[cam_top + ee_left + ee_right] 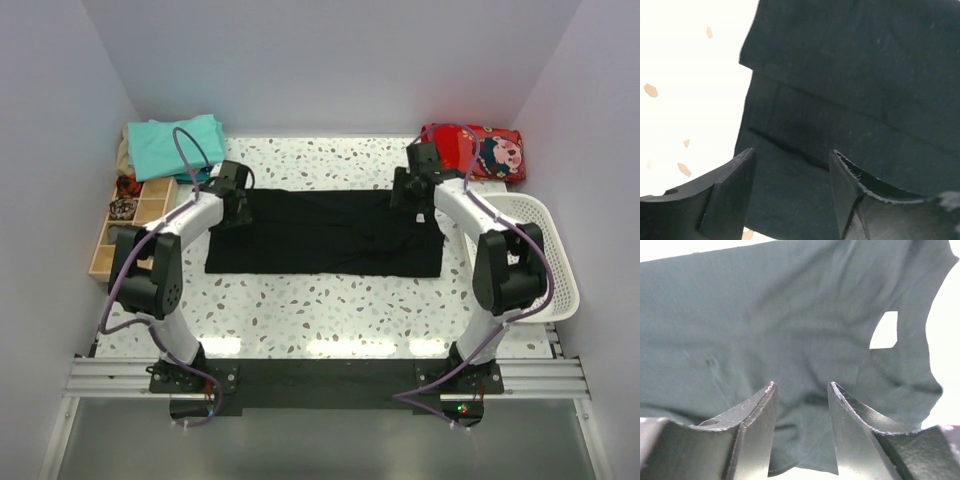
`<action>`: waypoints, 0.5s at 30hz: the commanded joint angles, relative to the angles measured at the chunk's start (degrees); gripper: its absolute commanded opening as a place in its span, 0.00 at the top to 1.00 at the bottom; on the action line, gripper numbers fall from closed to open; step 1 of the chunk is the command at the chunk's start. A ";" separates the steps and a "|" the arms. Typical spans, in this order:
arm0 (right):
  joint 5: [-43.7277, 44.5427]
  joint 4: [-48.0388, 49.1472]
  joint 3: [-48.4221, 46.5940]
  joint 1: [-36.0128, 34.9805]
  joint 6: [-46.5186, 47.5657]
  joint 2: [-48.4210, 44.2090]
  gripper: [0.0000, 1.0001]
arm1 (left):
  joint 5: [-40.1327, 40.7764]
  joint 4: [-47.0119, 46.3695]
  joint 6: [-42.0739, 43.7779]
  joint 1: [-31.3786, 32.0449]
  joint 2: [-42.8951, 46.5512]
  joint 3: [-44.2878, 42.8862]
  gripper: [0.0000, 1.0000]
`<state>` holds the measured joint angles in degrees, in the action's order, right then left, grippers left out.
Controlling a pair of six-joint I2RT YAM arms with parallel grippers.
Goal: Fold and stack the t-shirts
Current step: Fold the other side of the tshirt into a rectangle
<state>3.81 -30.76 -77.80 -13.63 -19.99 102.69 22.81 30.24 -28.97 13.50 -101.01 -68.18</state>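
From above: black t-shirt flat mid-desk, open desk toward the near edge; teal tees in the far-left corner, basket crowding the right edge. Left wrist: left gripper wide, empty, over the shirt's edge. Right wrist: right gripper wide, empty, over cloth.

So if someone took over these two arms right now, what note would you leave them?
Left gripper: open, over the black t-shirt's far left corner, holding nothing.
Right gripper: open, over its far right corner, holding nothing.
Teal t-shirts: folded, piled at the far left.
Done: black one laid flat, layers doubled at its left end.
Left: finish folding, stack it on the teal pile.
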 commanded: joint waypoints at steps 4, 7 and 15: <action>-2.03 1.34 4.67 0.18 3.73 -10.75 0.46 | 3.13 -3.43 -0.47 -0.40 8.10 1.03 0.34; -8.54 -1.74 8.79 -0.34 3.03 -13.48 0.49 | 0.14 -4.22 -0.21 -0.49 9.95 2.26 0.34; -12.60 -4.30 17.59 -2.72 -1.45 -21.40 0.51 | -7.07 -7.03 -0.21 -0.49 12.33 6.74 0.33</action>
<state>-4.25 -33.32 -61.91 -15.75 -19.14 83.15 19.81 26.63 -29.12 13.50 -90.56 -63.75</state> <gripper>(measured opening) 0.499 0.660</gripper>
